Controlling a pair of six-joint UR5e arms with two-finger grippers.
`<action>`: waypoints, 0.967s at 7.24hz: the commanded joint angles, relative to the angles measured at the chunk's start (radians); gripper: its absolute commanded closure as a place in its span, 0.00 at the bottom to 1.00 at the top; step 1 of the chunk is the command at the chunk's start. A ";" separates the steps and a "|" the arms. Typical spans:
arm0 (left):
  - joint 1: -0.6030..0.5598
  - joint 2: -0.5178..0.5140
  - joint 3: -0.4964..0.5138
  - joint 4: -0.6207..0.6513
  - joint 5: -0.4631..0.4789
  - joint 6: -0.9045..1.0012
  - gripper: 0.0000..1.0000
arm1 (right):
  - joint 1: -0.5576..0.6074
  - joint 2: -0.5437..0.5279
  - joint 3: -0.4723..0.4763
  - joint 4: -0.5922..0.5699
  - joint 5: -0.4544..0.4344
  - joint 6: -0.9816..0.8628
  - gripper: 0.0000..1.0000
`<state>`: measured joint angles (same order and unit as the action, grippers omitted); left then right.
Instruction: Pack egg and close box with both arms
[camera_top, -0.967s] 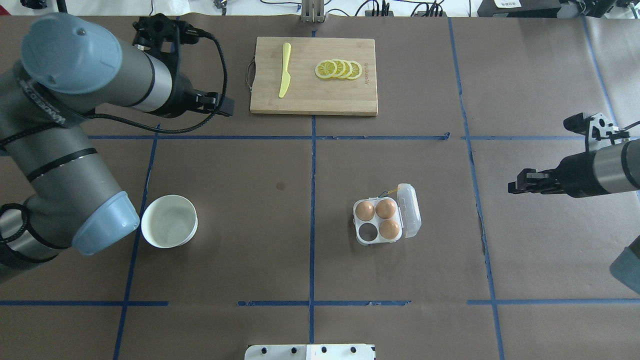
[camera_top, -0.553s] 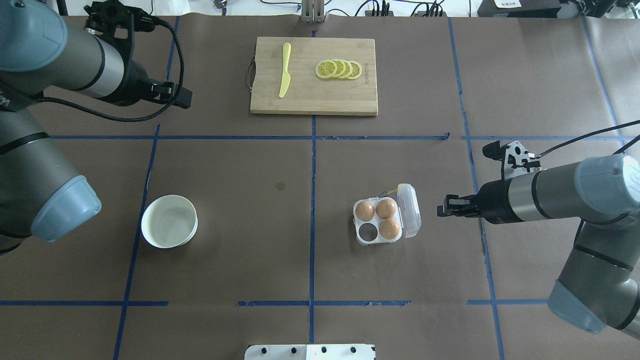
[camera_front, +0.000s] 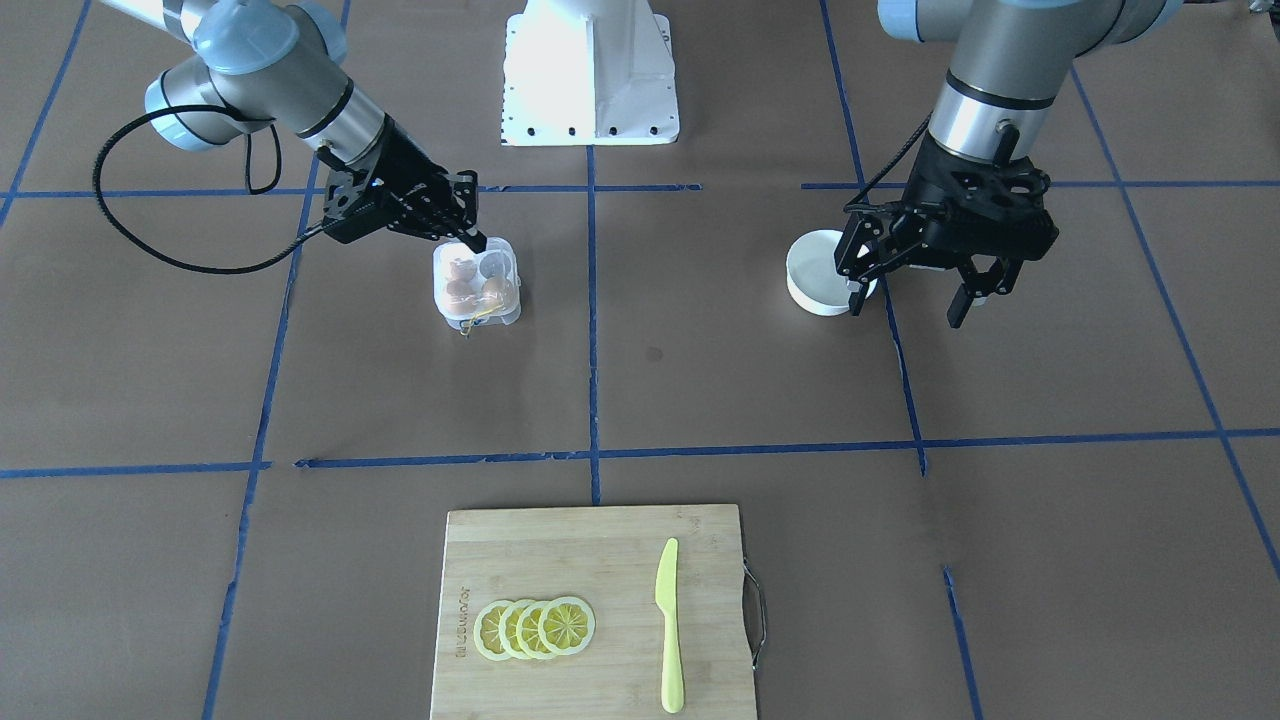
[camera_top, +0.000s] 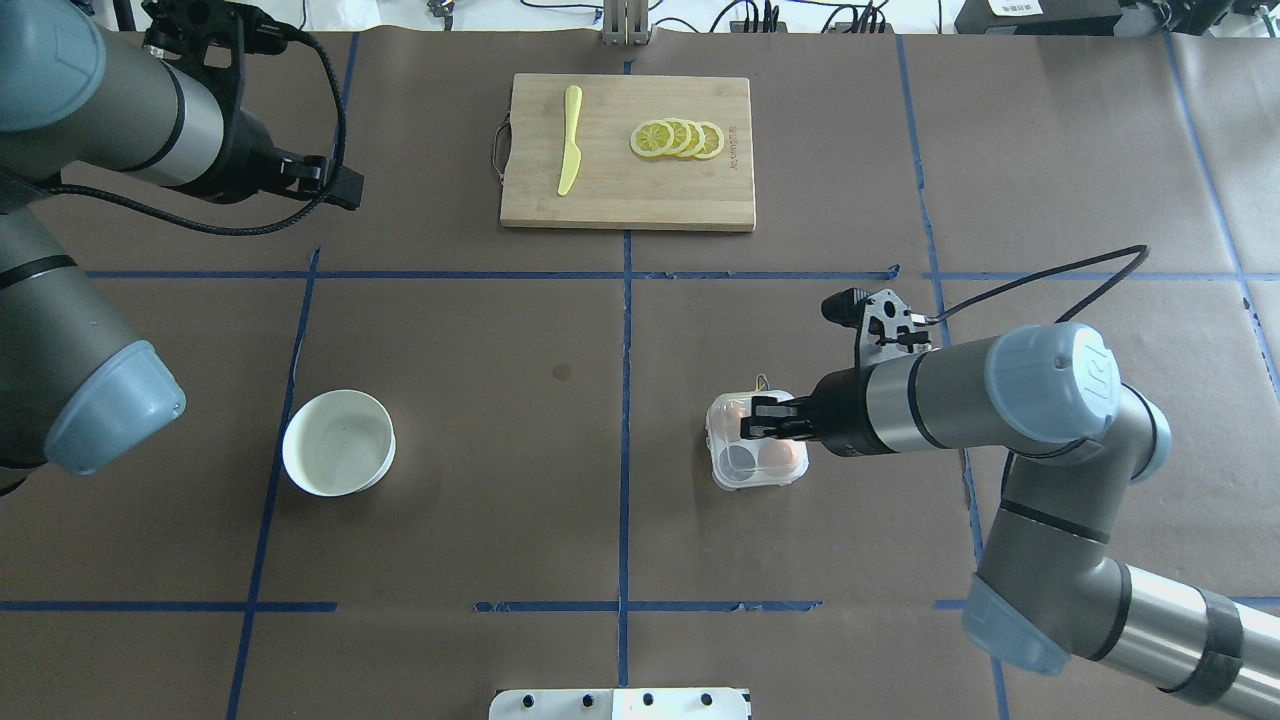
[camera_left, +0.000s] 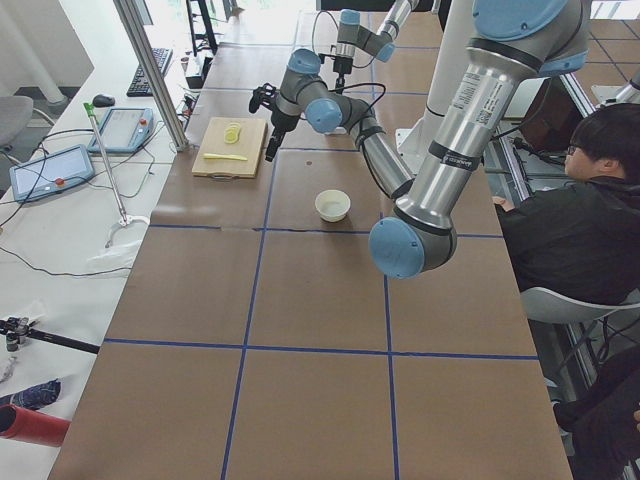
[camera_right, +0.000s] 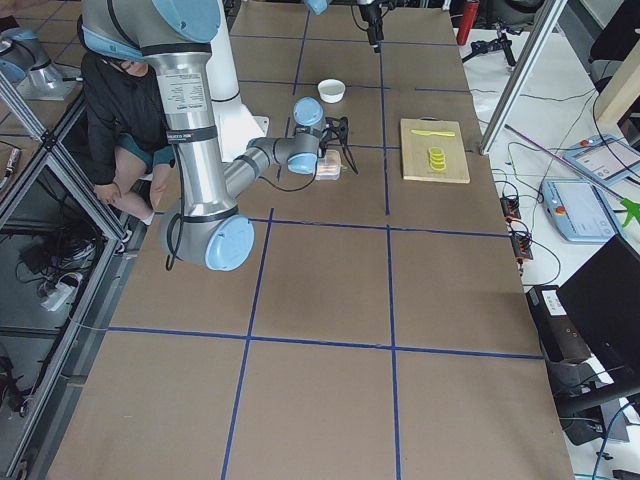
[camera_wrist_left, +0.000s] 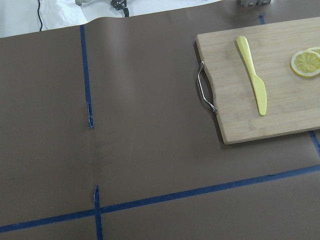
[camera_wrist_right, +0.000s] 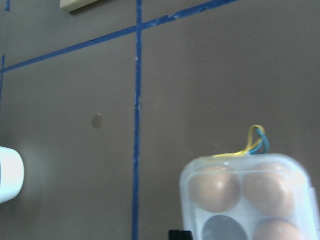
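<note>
Overhead exterior: the right gripper (camera_top: 762, 420) sits over the box (camera_top: 735, 462), lid down, right of table centre; exterior front-facing: its fingers are pinched together, empty, while the left gripper (camera_front: 908, 308) hangs spread wide beside the bowl (camera_front: 815, 272); right wrist-mounted: three eggs (camera_wrist_right: 215, 190) fill three of four cups.

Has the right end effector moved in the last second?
Yes. In the overhead view the right end effector crossed from right of the blue tape line to its left, now over the box.
</note>
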<state>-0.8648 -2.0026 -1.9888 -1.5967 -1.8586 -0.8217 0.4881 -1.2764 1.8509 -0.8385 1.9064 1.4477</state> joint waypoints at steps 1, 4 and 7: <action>0.000 0.014 0.007 -0.005 -0.002 -0.001 0.00 | -0.013 0.171 -0.004 -0.179 0.003 0.046 1.00; -0.052 0.131 0.016 -0.046 -0.074 0.101 0.00 | 0.068 0.221 0.011 -0.269 0.006 0.046 0.00; -0.308 0.228 0.120 -0.049 -0.232 0.523 0.00 | 0.260 0.209 0.016 -0.483 0.101 -0.110 0.00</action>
<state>-1.0652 -1.8096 -1.9248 -1.6447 -2.0378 -0.4796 0.6610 -1.0603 1.8662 -1.2293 1.9472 1.4304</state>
